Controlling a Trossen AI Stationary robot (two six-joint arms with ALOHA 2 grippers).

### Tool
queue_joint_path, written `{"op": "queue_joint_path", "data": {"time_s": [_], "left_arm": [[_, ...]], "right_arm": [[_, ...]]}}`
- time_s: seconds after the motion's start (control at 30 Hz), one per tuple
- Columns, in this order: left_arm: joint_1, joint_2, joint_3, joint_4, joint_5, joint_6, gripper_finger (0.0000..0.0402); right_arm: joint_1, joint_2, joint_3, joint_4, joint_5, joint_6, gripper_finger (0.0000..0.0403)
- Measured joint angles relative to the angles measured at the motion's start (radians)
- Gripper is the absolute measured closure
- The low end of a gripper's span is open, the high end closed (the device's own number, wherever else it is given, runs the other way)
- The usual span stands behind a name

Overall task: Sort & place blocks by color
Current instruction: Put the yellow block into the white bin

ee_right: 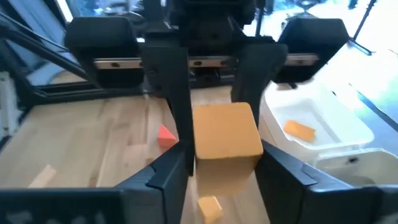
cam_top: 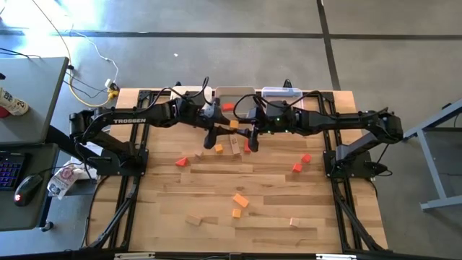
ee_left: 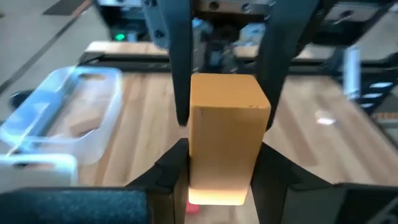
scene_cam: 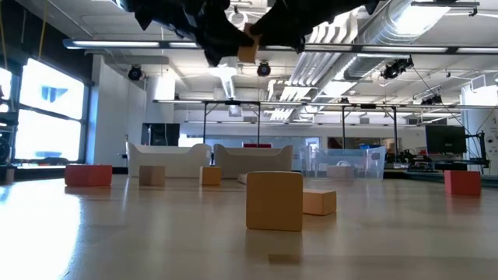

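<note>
Handover mid-air: left gripper (ee_left: 217, 177) clamped on orange block (ee_left: 225, 134); right gripper (ee_right: 221, 165) fingers apart around it. Light, rigid, smooth; hold flat sides.

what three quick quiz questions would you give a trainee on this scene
1. True or false: the orange block held between the two arms rests on the table.
2. The left gripper is: A open, B shut on the orange block, C out of view.
3. Fill in: the piece lying in the white bin is ___.
Key: 1 false, it is up in the air; 2 B; 3 orange.
</note>
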Motion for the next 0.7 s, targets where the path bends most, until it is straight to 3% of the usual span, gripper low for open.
{"op": "queue_joint_path", "data": {"time_s": [0.27, 0.47, 0.7], "left_arm": [[0.047, 0.0, 0.0, -0.154, -0.162, 0.041, 0.0298], [0.139, 0.0, 0.0, -0.272, -0.325, 0.059, 0.0298], [0.302, 0.0, -0.005, -0.363, -0.397, -0.034, 0.0298]], "right_arm": [[0.011, 0.0, 0.0, -0.046, 0.091, 0.027, 0.0189], [0.01, 0.0, 0.0, -0.079, 0.092, 0.027, 0.0187], [0.01, 0.008, -0.001, -0.099, 0.092, 0.06, 0.0187]]}}
